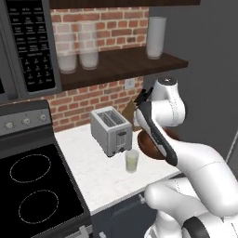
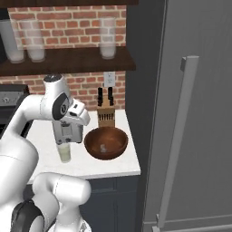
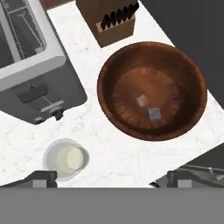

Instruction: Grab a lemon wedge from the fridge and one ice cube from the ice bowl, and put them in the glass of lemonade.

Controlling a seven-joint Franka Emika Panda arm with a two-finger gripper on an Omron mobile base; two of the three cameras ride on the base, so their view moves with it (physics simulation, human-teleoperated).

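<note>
The end effector (image 3: 109,177) hangs above the counter (image 3: 109,144) with its fingers spread wide and nothing between them, looking down on the ice bowl (image 3: 192,83) and, just to its left, the glass of lemonade (image 3: 65,159). Two small pale cubes lie near the middle of the bowl; judging by this, the step in hand is taking one, so centre over a single ice cube (image 3: 154,113), straddle it clear of its neighbour, and descend straight before closing. The fridge (image 2: 199,113) stands shut to the right, so no lemon wedge can be seen.
</note>
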